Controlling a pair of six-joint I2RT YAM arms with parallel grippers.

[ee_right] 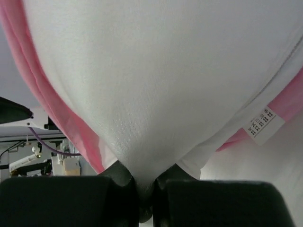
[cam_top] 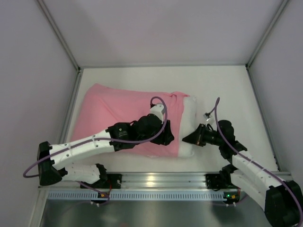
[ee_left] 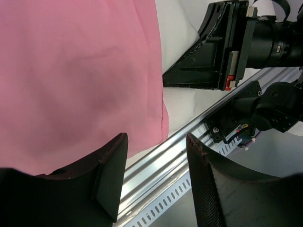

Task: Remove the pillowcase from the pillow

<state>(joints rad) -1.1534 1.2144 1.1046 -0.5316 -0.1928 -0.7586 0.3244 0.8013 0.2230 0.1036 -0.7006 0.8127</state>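
Observation:
The pink pillowcase (cam_top: 118,109) covers most of the white pillow (cam_top: 189,125), whose right end sticks out of the case's open edge. My right gripper (cam_top: 189,138) is shut on a pinch of the pillow's white fabric (ee_right: 151,94) at that exposed end. A small sewn tag (ee_right: 262,120) hangs there, with pink hem (ee_right: 52,109) on both sides. My left gripper (cam_top: 166,138) is open and empty above the near right part of the pillowcase (ee_left: 71,71), its fingers (ee_left: 111,175) apart over the case's edge. The right gripper's tip (ee_left: 165,80) shows in the left wrist view.
The white table (cam_top: 227,90) is boxed in by pale walls at the left, back and right. An aluminium rail (cam_top: 156,179) with slots runs along the near edge and also shows in the left wrist view (ee_left: 156,161). Purple cables loop over both arms.

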